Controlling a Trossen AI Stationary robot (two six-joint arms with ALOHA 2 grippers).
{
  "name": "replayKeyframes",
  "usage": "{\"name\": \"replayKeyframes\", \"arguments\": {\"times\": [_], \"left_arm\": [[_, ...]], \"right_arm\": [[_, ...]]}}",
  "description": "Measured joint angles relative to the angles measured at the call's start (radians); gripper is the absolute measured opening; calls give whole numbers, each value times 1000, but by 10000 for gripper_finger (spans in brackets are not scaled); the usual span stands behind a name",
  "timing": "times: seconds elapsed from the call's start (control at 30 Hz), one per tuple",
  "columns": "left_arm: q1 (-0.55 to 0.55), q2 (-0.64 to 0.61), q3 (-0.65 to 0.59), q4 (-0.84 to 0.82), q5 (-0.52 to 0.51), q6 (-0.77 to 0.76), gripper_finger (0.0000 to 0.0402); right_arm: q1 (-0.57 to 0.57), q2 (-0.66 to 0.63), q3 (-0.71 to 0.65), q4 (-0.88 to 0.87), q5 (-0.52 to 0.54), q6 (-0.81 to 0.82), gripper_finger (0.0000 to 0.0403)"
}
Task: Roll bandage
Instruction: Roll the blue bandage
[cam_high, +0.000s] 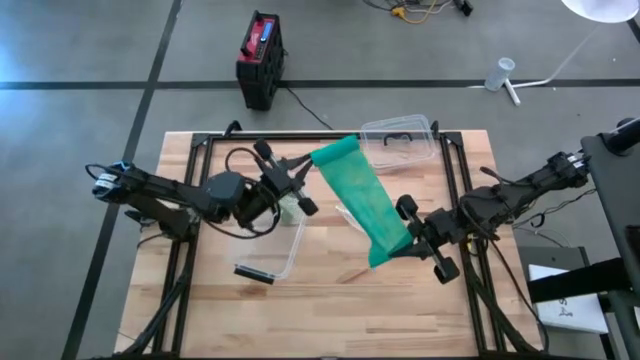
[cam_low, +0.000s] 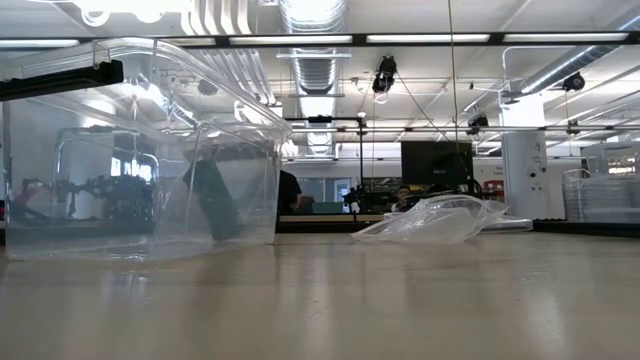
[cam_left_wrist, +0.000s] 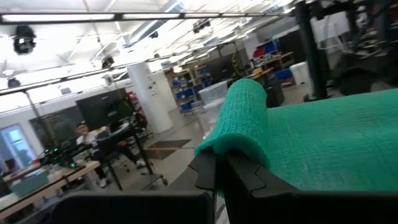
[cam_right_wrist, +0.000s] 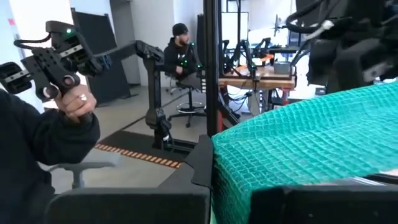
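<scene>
A green mesh bandage (cam_high: 362, 200) spans as a flat strip between my two grippers, above the table. My left gripper (cam_high: 308, 162) is shut on its far end, which is curled over in the left wrist view (cam_left_wrist: 242, 118). My right gripper (cam_high: 398, 248) is shut on its near end, which takes up the right part of the right wrist view (cam_right_wrist: 311, 143). Neither gripper shows in the low view. My left gripper pinches the bandage's far end (cam_left_wrist: 231, 149) between its two fingers, coming level from the table's left. The end is folded or curled over the fingertips; the strip runs off toward the other arm, clear of the table. My right gripper pinches the bandage's near end (cam_right_wrist: 231, 163) between its two fingers, coming from the table's right. The fingers lie across the strip. The cloth spreads flat away from the fingers, clear of the table; the pads are hidden by the cloth.
A clear plastic box (cam_high: 400, 138) stands at the far edge; another clear box (cam_high: 282, 245) lies near my left gripper and looms in the low view (cam_low: 140, 150). A clear plastic bag (cam_low: 440, 220) lies mid-table. People are in the room behind, one close by (cam_right_wrist: 43, 143).
</scene>
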Motion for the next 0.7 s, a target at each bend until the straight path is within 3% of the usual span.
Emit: {"name": "replayKeyframes", "arguments": {"times": [0.2,0.47,0.7], "left_arm": [[35,32,0,-3,73,-42,0],[33,95,0,-39,77,-37,0],[21,148,0,-77,77,-39,0]], "right_arm": [[0,0,0,14,34,1,0],[0,-1,9,100,41,18,0],[-4,-2,55,97,175,61,0]]}}
